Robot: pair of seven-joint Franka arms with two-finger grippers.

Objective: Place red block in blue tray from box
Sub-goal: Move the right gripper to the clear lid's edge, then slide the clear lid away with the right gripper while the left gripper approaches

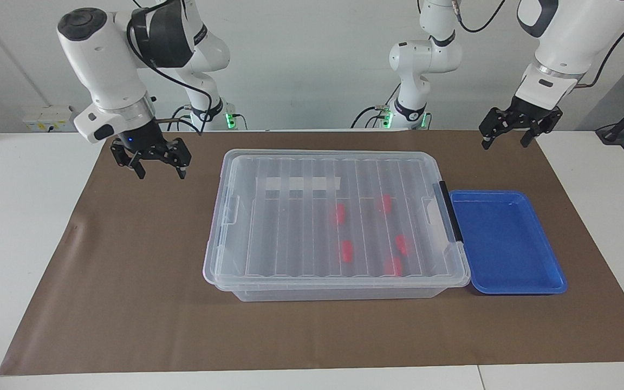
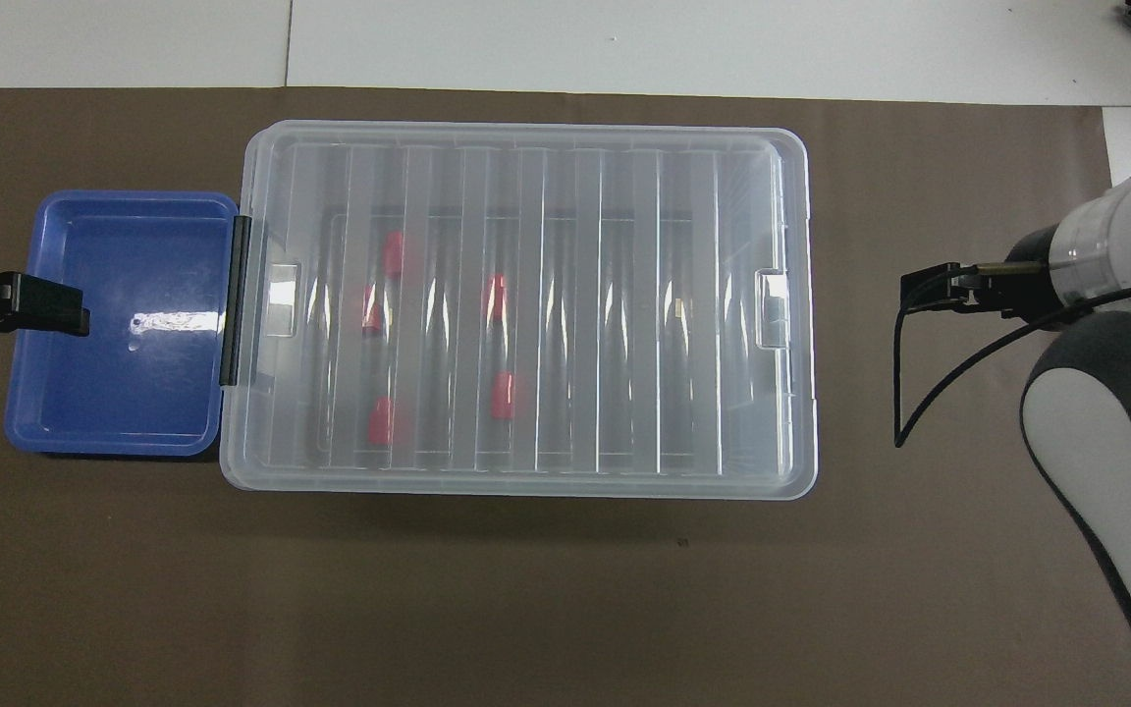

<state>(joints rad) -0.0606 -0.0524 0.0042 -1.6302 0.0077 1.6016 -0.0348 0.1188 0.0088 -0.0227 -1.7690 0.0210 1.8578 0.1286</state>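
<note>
Red chunky little blocks, five lookalikes, sit inside the shut clear box (image 1: 336,216), bunched toward its 3 o'clock end in the facing view; one red block (image 1: 347,251) has its long axis running 12 to 6. Blue tray (image 1: 507,244) touches that end. Right gripper (image 1: 154,160) hangs over the mat, fingers spread; left gripper (image 1: 509,130) waits, fingers spread too.

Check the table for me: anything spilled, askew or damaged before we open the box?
Nothing stands out. The box sits square on the brown mat with its lid on, the five red blocks inside. The blue tray lies empty against the box's black clip handle.
</note>
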